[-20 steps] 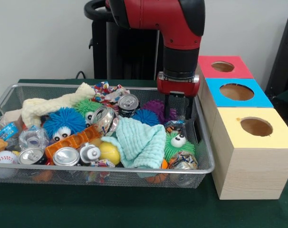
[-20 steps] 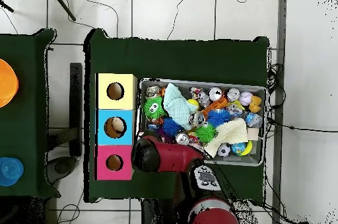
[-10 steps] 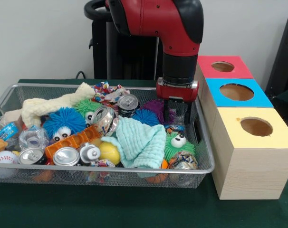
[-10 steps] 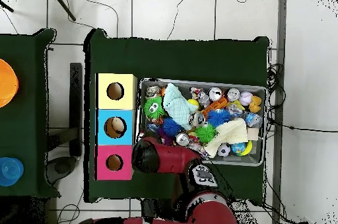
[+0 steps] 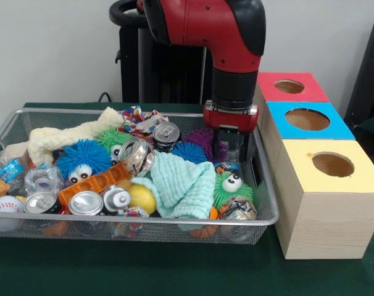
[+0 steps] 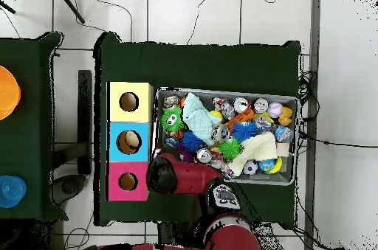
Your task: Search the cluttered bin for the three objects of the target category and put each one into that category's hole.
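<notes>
The wire-mesh bin (image 5: pixel 144 220) is full of mixed clutter and also shows in the overhead view (image 6: pixel 229 91). A wrinkly see-through bottle (image 5: pixel 44 179) lies at its left end. A second one with a blue label (image 5: pixel 9 169) lies beside it against the left wall. My gripper (image 5: pixel 230 148) hangs open and empty down inside the bin's right far corner, beside a purple spiky ball (image 5: pixel 204 140). In the overhead view the arm (image 6: pixel 177 173) hides it. The blue-topped box's hole (image 5: pixel 307 119) is right of the gripper. In the overhead view this hole (image 6: pixel 128 142) shows a pale thing inside.
A red-topped box (image 5: pixel 290 86) and a yellow-topped box (image 5: pixel 332 165) flank the blue one. The bin also holds drink cans (image 5: pixel 85 202), fuzzy balls with googly eyes (image 5: pixel 82 159), a mint cloth (image 5: pixel 182 182) and a cream cloth (image 5: pixel 70 135).
The gripper has sunk slightly toward the bin's right far corner. The clutter has not moved.
</notes>
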Robot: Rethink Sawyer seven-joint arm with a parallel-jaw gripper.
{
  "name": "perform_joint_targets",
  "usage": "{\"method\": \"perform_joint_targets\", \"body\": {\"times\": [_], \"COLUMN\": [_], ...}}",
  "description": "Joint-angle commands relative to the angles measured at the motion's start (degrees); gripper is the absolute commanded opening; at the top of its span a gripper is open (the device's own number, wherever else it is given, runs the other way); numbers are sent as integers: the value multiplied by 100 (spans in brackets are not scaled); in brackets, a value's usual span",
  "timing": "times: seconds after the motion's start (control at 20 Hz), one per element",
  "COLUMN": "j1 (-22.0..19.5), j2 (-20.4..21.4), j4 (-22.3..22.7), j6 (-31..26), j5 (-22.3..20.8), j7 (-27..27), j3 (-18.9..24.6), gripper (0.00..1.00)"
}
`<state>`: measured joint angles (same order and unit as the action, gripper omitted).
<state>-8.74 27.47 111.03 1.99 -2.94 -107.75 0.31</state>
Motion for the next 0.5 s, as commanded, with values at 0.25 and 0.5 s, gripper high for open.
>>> {"method": "perform_joint_targets", "body": {"times": [0.25, 0.5], "j1": [45, 62], "j2": [-526, -535], "j4": [-563, -575], "j6": [-79, -137], "j5": [168, 138], "j7": [-755, -714], "j3": [-154, -160], "gripper": [100, 100]}}
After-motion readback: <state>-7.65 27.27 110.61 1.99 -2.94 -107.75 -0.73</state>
